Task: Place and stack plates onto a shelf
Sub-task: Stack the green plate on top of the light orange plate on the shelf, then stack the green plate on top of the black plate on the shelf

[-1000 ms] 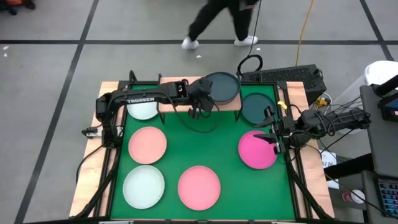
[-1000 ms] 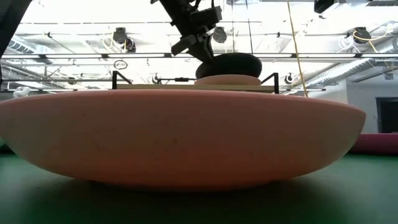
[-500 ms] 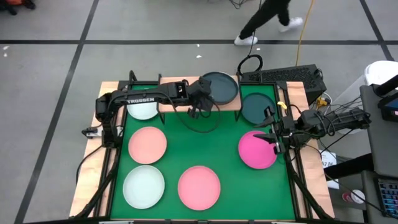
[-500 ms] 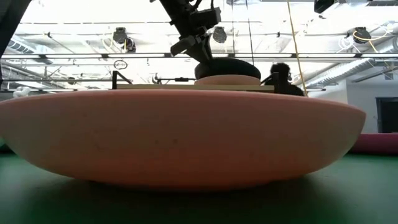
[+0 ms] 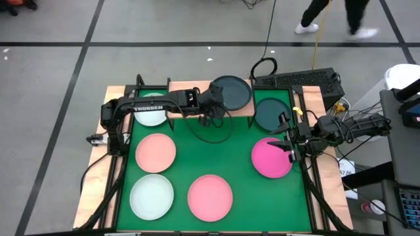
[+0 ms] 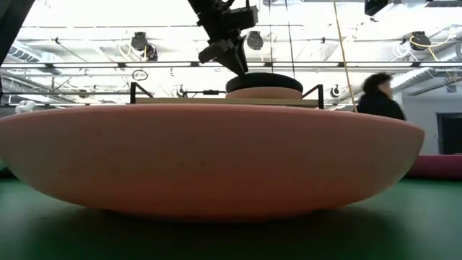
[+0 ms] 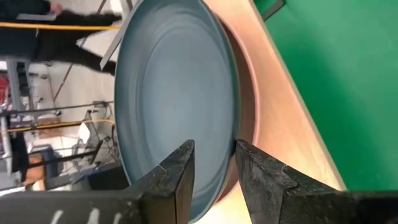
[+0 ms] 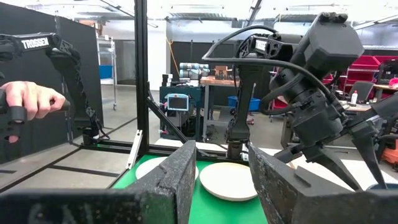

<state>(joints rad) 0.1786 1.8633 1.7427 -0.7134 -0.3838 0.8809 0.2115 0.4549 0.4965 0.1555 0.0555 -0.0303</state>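
Observation:
A dark teal plate lies flat on a pink plate at the right end of the shelf. It also shows in the low view and in the left wrist view. My left gripper is at that plate's near-left rim, part open around it. A pale plate rests on the mat just left of the shelf, partly under the arm. My right gripper waits open over the right edge of a magenta plate. My left gripper has let go of the dark teal plate at its near-left rim, one finger over the plate's inner face and the other outside, beside the pink plate. The fingers slant down from the table's left. The plate lies flat on the pink plate.
On the green mat lie a second dark teal plate, a salmon plate, a mint plate and a pink plate, which fills the low view's foreground. A keyboard lies at the far right. A person walks beyond the far edge.
The dark teal plate stood tilted on the pink plate, its held side raised. That side has sunk and the plate now lies flat. My left gripper has opened a little. The person behind the table has walked to the right.

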